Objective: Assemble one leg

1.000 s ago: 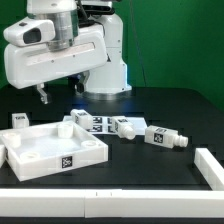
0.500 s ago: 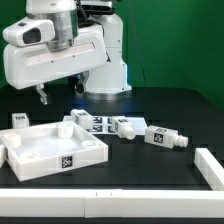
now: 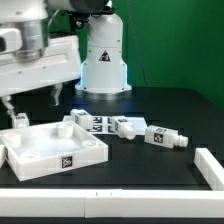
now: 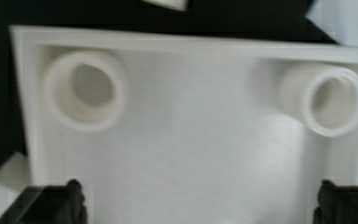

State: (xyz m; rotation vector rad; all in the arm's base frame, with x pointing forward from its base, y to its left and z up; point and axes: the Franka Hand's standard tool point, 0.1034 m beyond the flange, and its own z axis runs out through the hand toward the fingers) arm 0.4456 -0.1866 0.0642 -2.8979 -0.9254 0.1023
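Note:
The large white square panel with round corner sockets lies at the exterior view's left. Several white legs with square tags lie to its right: one near the middle, another further right, and one stands behind the panel's left corner. My gripper hangs open above the panel's back part and holds nothing. In the wrist view the panel fills the picture with two round sockets, and my gripper is spread wide over it. Parts of legs show at the picture's top edge.
The robot's white base stands behind the parts. A white rail runs along the table's front edge, and another rail runs along the exterior view's right. More tagged white parts lie by the panel's back right corner.
The arm has swung toward the exterior view's left and closer to the camera, so the gripper now hangs over the panel. The parts on the table have not moved.

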